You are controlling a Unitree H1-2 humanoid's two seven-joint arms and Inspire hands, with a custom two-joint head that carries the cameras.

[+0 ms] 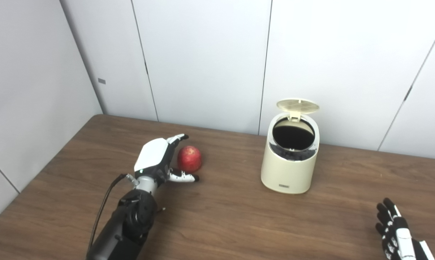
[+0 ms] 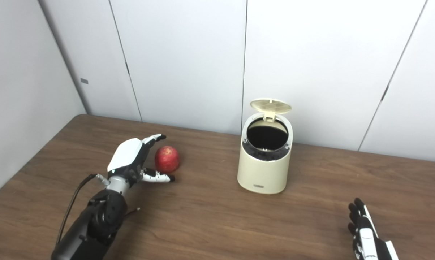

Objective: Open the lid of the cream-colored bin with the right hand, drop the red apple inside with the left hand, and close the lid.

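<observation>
Left eye view: cream-colored bin [image 1: 289, 169] stands upright on the wooden table [image 1: 232, 216], lid [image 1: 297, 105] flipped up at the back, dark inside; contents not discernible. Small label low on the bin front, text too small to read. Red apple [image 1: 189, 158] sits on the table well left of the bin. Left hand [image 1: 159, 159] is just beside the apple, fingers spread wide with one above and one below it; can't tell whether they touch, and the apple's left edge is hidden behind the hand. Right hand [image 1: 396, 231] is at the bottom right corner, partly cut off by the frame edge, fingers apart, holding nothing.

Right eye view: same layout. Apple [image 2: 167, 159] shows more fully, with the left hand [image 2: 134, 159] open and cupped around its left side. Bin [image 2: 263, 166] label is still illegible. Right hand [image 2: 364, 231] is cropped at the bottom, fingers extended over the table.
</observation>
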